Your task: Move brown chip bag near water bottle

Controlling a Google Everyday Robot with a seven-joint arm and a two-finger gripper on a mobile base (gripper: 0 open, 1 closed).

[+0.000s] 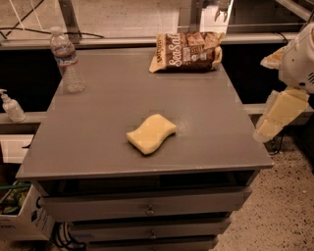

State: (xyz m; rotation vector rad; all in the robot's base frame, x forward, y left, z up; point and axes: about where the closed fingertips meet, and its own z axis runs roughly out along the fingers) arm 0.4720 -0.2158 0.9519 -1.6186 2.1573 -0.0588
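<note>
Lettering in white, "Sea Salt", shows on the brown chip bag (pixel 186 51), which lies flat on its side at the far edge of the gray table (pixel 98 142), toward the right-hand back corner, with its tan end seams pointing left and right. Nothing touches it. The water bottle (pixel 66 61) stands upright near the far left corner of the same tabletop, white cap up and label band around its upper half, well apart from the bag, with bare tabletop between them. A yellow wavy sponge (pixel 151 133) lies flat nearer the front, roughly midway across, clear of both bag and bottle. The gripper (pixel 223 7) hangs at the right side of the view, off to the right of the bag and not touching it. It is spread wide open, and it holds nothing visible. The robot arm (pixel 283 109) shows at the right, beside the table's right edge, a white gripper body above a pale tan finger. Below the tabletop are drawers (pixel 147 208) with small knobs. A small white pump dispenser (pixel 11 105) stands on a lower ledge left of the table, and a cardboard box (pixel 22 218) sits on the floor at the lower left.
</note>
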